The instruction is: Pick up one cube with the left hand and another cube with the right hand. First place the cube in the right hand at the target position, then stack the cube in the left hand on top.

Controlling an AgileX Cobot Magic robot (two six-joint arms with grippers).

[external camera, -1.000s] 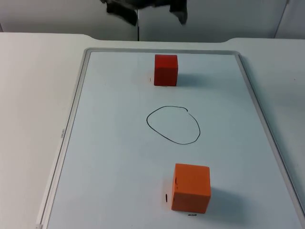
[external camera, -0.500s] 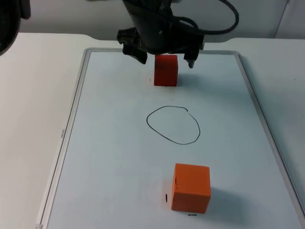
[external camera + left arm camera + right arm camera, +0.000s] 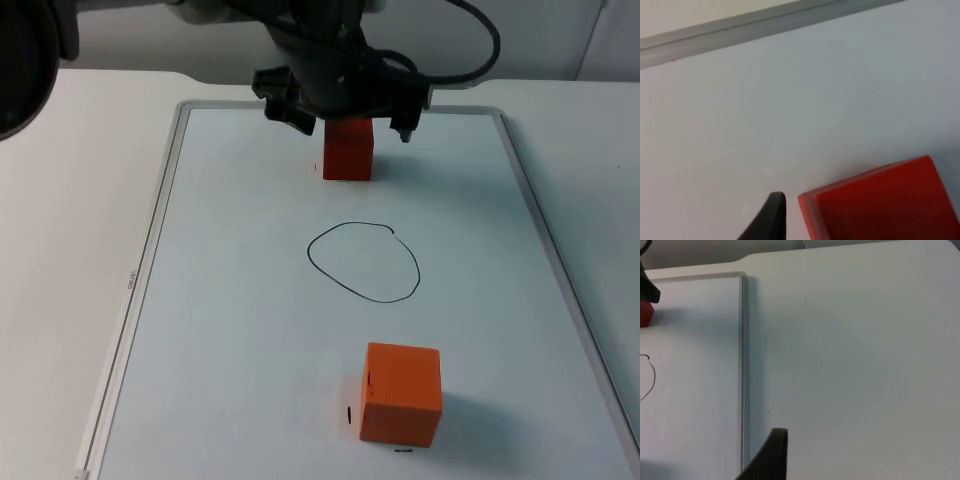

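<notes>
The left gripper (image 3: 346, 118) hangs over the red cube (image 3: 348, 148) at the far end of the whiteboard (image 3: 240, 330), its fingers spread wide, one tip (image 3: 299, 118) to the cube's left and the other (image 3: 405, 131) to its right, neither touching it. From the left wrist camera the red cube (image 3: 880, 202) sits just beside a black fingertip (image 3: 771, 217), with a thin strip of board between them.

The cube stands flat on the board, near the grey frame at the far edge. A hand-drawn black circle (image 3: 363, 261) marks the middle of the board, with nothing inside it. The orange cube (image 3: 401, 393) rests at the near end, well apart from the red one, with the circle between them.

The right gripper (image 3: 767, 455) waits off to the side above the bare white table (image 3: 855, 365), just outside the whiteboard's frame; its fingers stand open.
</notes>
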